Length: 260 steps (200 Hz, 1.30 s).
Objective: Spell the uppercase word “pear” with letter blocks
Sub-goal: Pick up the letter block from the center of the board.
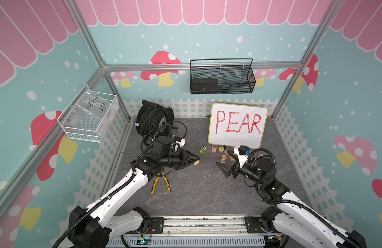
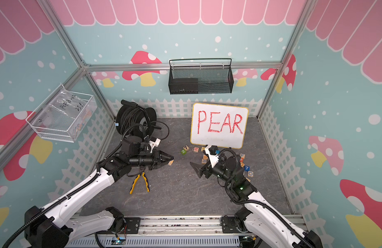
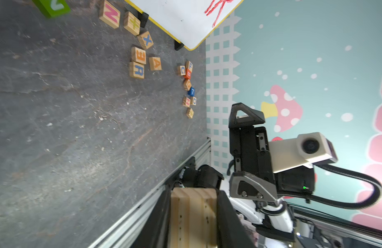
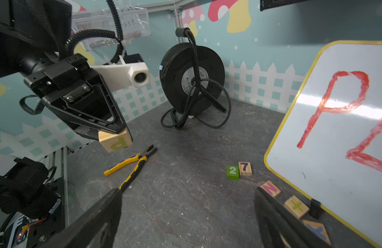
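The left gripper (image 4: 119,132) was clenched on a small light-wood cube with a yellow P (image 4: 116,142), whose letter appeared upside down in the right wrist view. The cube hung well above the dark grey stone-patterned tabletop (image 1: 196,193). Near it on the tabletop lay yellow-handled pliers (image 4: 142,156).

The right gripper (image 1: 222,157) stood with its jaws spread wide and nothing between them. It was near the loose blocks in front of the yellow-edged whiteboard with red handwritten PEAR (image 1: 237,126). There the light-wood cube with an orange-red E (image 3: 139,55) touched the light-wood cube with a blue R (image 3: 136,70), and the light-wood cube with an orange A (image 3: 155,63) sat just beside them. A black cable reel (image 1: 151,120) stood at the far left of the tabletop.
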Each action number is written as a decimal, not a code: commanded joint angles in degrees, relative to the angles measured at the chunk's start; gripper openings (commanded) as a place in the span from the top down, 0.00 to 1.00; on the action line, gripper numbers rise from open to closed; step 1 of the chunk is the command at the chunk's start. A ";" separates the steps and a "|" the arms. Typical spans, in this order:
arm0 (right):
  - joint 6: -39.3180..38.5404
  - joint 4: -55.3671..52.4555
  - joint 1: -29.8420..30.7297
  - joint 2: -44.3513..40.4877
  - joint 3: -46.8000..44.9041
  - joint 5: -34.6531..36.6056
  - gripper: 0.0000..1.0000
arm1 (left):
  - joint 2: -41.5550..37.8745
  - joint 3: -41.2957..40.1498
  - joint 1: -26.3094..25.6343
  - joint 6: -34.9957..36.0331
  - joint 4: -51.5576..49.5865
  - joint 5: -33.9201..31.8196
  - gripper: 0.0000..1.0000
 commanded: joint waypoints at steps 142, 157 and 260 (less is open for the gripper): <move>-4.57 13.76 13.70 13.93 9.08 1.14 0.14 | -3.03 -7.10 1.55 -22.61 19.77 9.57 0.69; -4.47 13.91 14.12 15.11 9.72 1.38 0.17 | -3.42 -7.27 1.55 -22.94 19.98 9.37 0.69; -3.18 16.23 17.04 18.05 10.51 4.74 0.38 | -4.50 -7.88 1.64 -23.37 21.35 8.95 0.69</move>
